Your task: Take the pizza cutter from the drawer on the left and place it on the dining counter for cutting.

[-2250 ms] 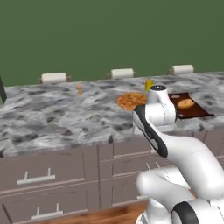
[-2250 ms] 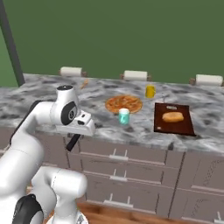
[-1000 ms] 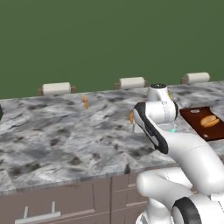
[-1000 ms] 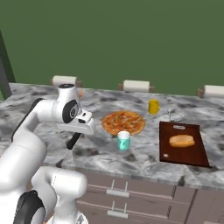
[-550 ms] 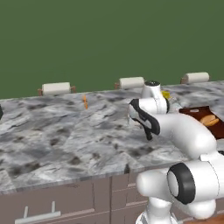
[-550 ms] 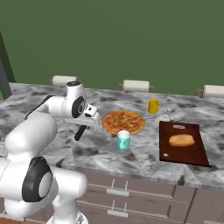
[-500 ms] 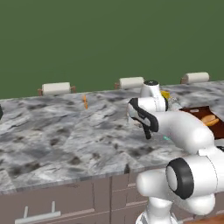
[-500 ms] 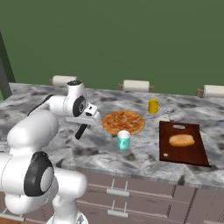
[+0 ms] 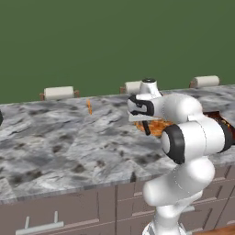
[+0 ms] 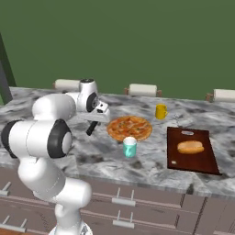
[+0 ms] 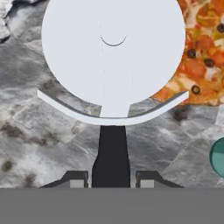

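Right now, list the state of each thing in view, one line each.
gripper: shut on the pizza cutter.
pizza cutter: held by its dark handle between the fingers, above the dining counter.
pizza: whole, lying on the counter.
teal cup: upright.
yellow cup: upright.
bread: on the cutting board.

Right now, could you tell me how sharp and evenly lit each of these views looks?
Hand view: the pizza cutter is crisp and flat white, without glare, held in the tool. Left base view: the dining counter is soft and evenly lit. Right base view: mild blur, with faint shadows beside the cutting board.
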Available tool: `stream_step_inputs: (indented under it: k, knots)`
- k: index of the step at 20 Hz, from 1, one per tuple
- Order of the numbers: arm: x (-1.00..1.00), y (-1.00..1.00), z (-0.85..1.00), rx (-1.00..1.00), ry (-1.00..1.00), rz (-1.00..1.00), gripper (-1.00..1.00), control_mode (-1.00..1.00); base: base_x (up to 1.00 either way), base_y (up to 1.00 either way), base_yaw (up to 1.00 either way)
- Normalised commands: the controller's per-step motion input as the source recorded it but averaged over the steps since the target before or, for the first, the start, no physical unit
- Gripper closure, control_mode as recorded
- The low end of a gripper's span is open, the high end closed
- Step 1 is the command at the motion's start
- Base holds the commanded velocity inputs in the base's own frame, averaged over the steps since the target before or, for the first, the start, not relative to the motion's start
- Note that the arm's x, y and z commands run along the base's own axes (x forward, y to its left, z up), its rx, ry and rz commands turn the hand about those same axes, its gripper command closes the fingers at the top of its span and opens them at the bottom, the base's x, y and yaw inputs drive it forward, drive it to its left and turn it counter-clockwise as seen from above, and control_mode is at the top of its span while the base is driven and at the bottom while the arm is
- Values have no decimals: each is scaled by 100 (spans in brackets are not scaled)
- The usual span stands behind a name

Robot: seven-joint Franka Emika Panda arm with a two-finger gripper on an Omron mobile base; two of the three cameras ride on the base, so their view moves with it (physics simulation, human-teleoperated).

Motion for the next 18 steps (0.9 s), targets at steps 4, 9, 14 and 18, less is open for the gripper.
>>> stream_step_inputs:
  k: [4, 9, 14, 18]
  knots:
    - [57, 25, -58, 0, 6, 0, 100, -100, 0, 0, 0]
    - [41, 13, -54, 0, 1, 0, 100, -100, 0, 0, 0]
    - [31, 0, -50, 0, 0, 0, 100, -100, 0, 0, 0]
    - [28, 0, -61, 0, 0, 0, 100, -100, 0, 0, 0]
